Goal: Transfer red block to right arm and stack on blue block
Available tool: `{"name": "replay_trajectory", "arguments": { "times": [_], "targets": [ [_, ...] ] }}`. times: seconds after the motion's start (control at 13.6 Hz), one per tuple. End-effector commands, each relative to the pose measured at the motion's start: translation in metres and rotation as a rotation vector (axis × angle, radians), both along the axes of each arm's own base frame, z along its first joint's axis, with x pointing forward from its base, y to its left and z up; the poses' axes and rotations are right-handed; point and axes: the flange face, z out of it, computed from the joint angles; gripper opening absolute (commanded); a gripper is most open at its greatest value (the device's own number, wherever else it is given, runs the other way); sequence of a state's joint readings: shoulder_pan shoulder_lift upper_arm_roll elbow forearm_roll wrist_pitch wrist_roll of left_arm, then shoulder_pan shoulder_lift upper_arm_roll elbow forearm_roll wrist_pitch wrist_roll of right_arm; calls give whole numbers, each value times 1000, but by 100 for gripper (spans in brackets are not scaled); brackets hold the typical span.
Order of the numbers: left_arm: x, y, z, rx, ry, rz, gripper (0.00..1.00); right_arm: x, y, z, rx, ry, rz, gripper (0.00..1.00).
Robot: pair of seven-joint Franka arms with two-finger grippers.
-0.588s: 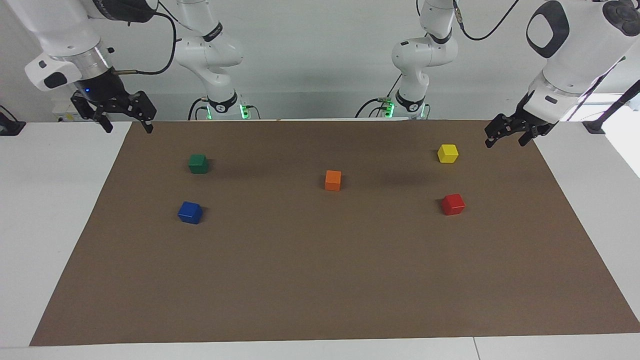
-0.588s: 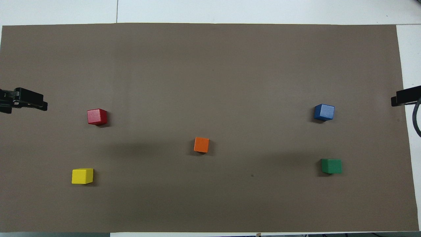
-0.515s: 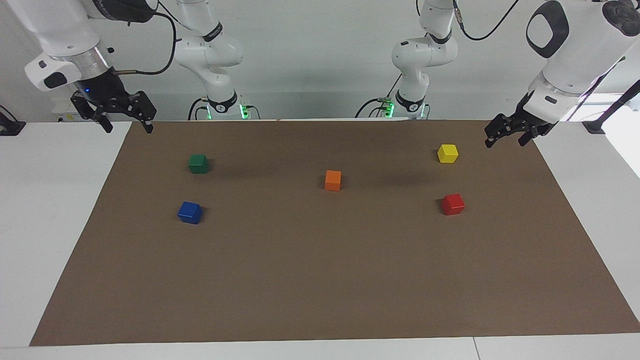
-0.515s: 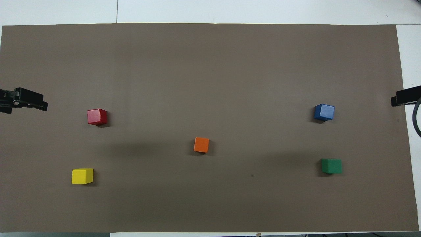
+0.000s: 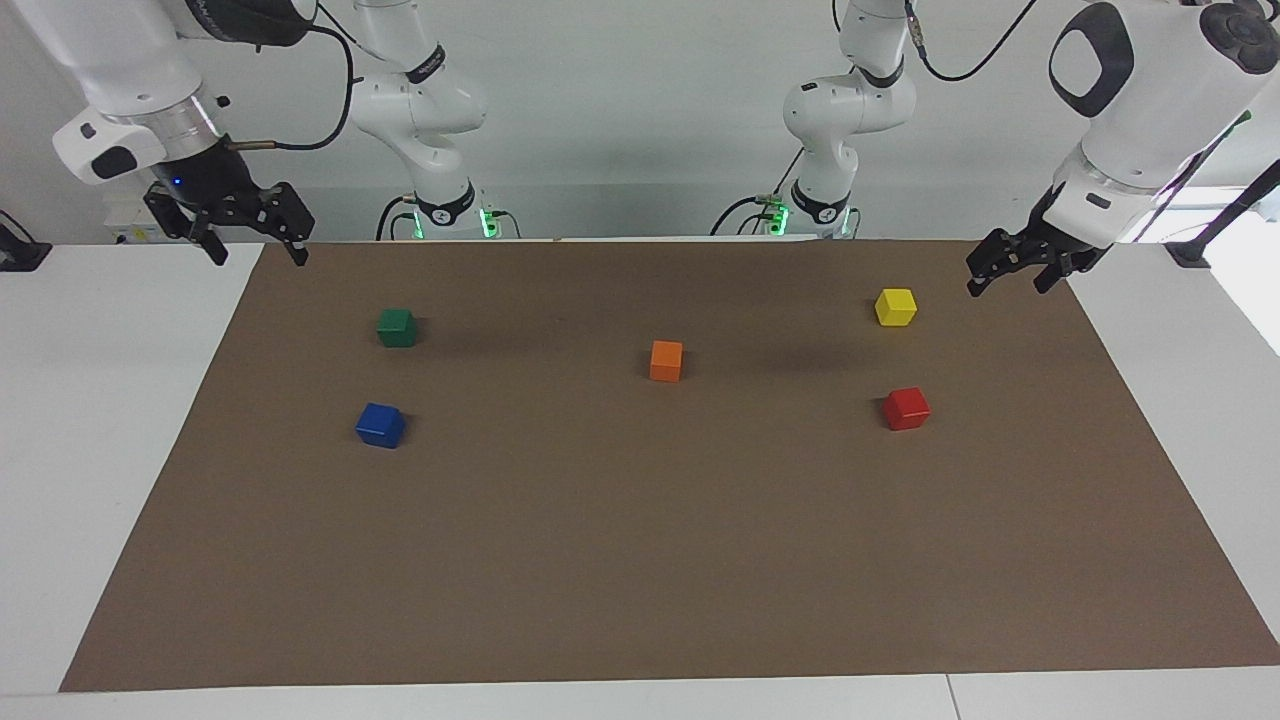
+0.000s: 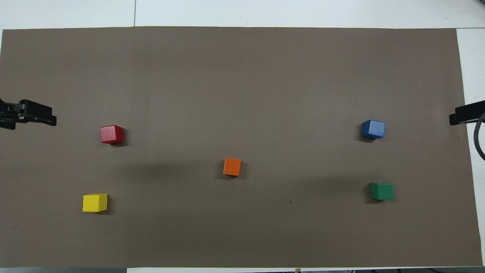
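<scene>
The surface [image 5: 120, 400] is seen as smooth and white, with a faint sheen; it is covered by a brown mat [image 5: 640, 560] that looks matt and paper-like, uncreased; the red block [image 5: 906, 408], blue block [image 5: 380, 425], green block [image 5: 396, 327], orange block [image 5: 666, 360] and yellow block [image 5: 895, 306] are shown with a painted, slightly satin finish; the arm shells are seen as glossy white plastic; a silver metal ring [image 5: 165, 122] is borne on the right arm [image 5: 120, 60]; both tools, right [image 5: 250, 252] and left [image 5: 1010, 278], appear matt black.
</scene>
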State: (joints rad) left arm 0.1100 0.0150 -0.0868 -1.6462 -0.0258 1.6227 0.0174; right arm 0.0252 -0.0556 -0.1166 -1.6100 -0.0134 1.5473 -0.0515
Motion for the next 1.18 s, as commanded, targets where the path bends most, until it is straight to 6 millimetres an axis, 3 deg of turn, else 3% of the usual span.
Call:
{"name": "replay_trajectory", "arguments": {
  "times": [0.0, 0.29, 0.59, 0.81, 1.1],
  "targets": [
    [-6, 4, -41, 21, -48, 26, 100, -18, 1, -14, 37, 25, 30, 100],
    [3, -7, -119, 22, -76, 70, 100, -21, -3, -55, 245, 16, 15, 100],
    [8, -39, -183, 13, -79, 146, 100, -20, 2, -116, 454, -8, -20, 100],
    [-1, -42, -234, 4, -135, 141, 100, -21, -4, -166, 676, -43, 20, 100],
    [-5, -41, -263, 5, -107, 142, 100, -29, 20, -206, 961, -93, -8, 100]
  ]
}}
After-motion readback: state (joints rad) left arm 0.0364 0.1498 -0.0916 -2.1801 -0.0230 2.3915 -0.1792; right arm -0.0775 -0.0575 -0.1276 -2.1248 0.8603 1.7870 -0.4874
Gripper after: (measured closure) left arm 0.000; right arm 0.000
